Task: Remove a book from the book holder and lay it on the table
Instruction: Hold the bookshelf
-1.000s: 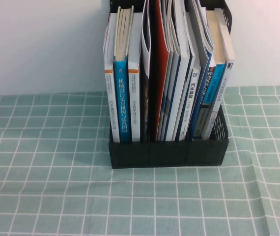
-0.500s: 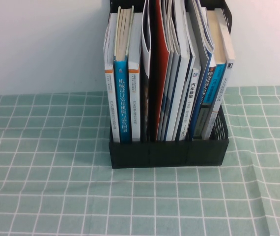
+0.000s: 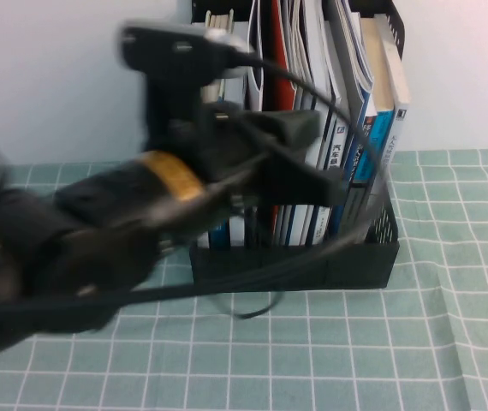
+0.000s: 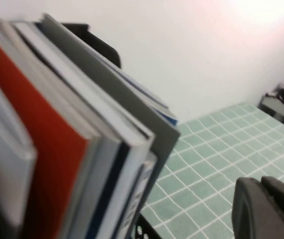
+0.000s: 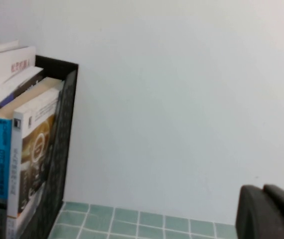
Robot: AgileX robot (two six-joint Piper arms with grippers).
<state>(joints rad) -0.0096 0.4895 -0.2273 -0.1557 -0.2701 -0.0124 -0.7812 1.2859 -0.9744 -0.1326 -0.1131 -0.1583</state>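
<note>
From the raised camera you see the left gripper (image 3: 334,181), black and blurred, reaching from the left across the front of the black perforated plastic book holder (image 3: 372,253); its tip lies over the spines in the middle slots; whether its fingers are apart or together you cannot tell; the thick white-covered paperback book (image 3: 391,103) stands upright in the end slot, to the right of the gripper tip and apart from it; the pale green table cloth with its white grid (image 3: 449,342) lies below and around the holder; the right gripper is out of this view.

In the left wrist view you have a red-covered volume (image 4: 42,144) and grey and white covers close before the camera; two dark fingers show at the frame's corner, over the green cloth.

In the right wrist view the book (image 5: 35,149), with its sepia machinery picture, stands against the holder's perforated wall; the right gripper (image 5: 269,211) shows only as two dark fingertips together, well apart from the holder.
</note>
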